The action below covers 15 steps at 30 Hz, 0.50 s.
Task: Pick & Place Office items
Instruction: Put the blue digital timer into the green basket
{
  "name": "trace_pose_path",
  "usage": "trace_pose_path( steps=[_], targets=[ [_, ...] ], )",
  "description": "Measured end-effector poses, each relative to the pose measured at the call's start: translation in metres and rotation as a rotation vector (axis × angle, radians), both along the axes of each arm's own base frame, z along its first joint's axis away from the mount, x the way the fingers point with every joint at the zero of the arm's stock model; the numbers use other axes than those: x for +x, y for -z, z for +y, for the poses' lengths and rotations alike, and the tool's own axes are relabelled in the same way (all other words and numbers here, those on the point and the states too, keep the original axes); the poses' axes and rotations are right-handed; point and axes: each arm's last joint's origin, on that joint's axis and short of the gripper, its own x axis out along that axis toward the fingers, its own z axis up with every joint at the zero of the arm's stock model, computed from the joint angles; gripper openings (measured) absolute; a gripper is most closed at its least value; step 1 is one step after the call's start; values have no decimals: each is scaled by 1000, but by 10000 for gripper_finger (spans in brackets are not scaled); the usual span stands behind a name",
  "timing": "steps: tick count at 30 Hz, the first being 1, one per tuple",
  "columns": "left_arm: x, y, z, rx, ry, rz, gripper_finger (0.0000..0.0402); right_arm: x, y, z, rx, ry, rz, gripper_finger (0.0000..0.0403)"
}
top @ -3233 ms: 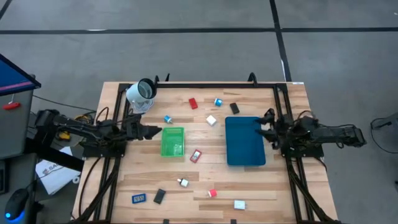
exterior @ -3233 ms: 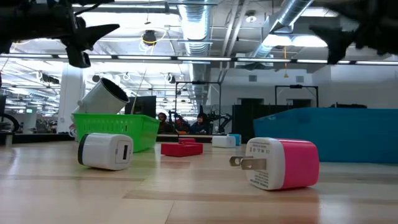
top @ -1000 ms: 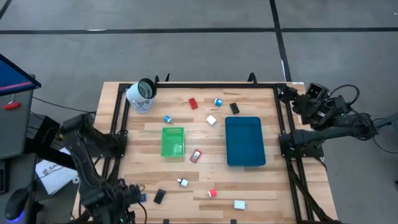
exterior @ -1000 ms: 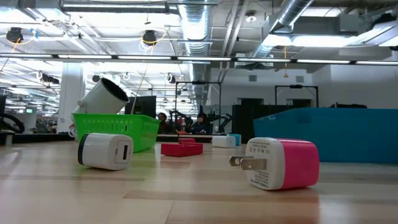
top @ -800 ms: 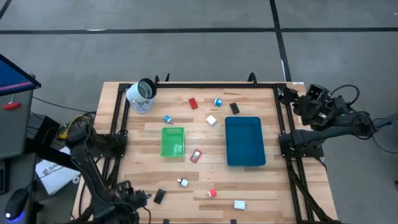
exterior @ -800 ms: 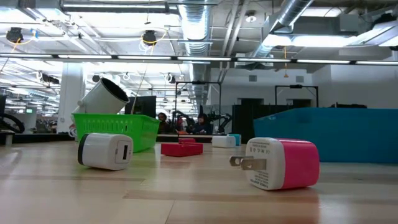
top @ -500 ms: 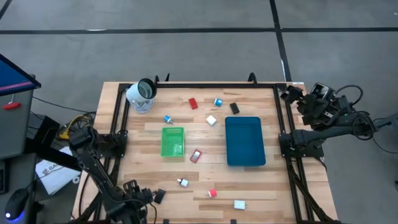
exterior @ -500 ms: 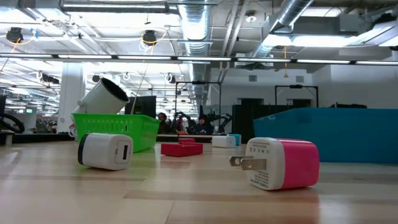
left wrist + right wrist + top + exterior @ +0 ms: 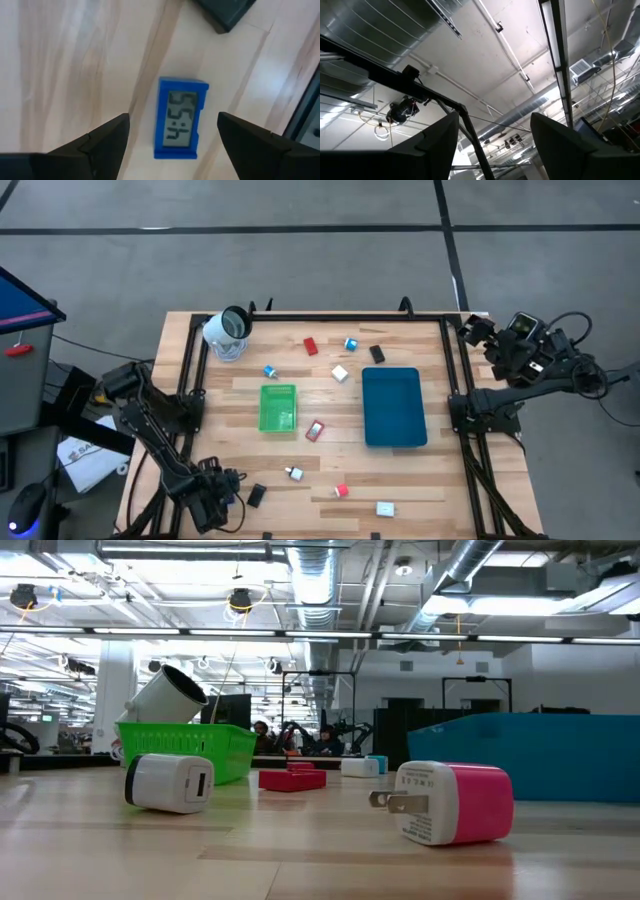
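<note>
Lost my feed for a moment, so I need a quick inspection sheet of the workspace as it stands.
Surface: wooden table, no spills seen.
Job's things: small office items scattered; blue clock below the left gripper, black block beside it; pink plug, white plug.
Clutter: green tray, blue tray, white cylinder.
Grippers: left open above the clock; right gripper open, raised off the table's far right corner.
Cables: along both table sides.
Surroundings: people far behind.

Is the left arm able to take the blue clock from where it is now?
Probably yes: the left claw hangs open above the blue clock, a finger on each side, nothing between.
</note>
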Motion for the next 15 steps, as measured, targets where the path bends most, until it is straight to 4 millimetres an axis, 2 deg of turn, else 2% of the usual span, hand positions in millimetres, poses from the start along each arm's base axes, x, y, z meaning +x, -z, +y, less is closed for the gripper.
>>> trace_pose_path(
  steps=[8,15],
  targets=[
    [8,11,-10,-50,38,-41,284,5,-6,5,-33,-6,11,240],
    [18,28,-7,-6,3,3,259,13,-8,8,-41,-14,33,240]
  ],
)
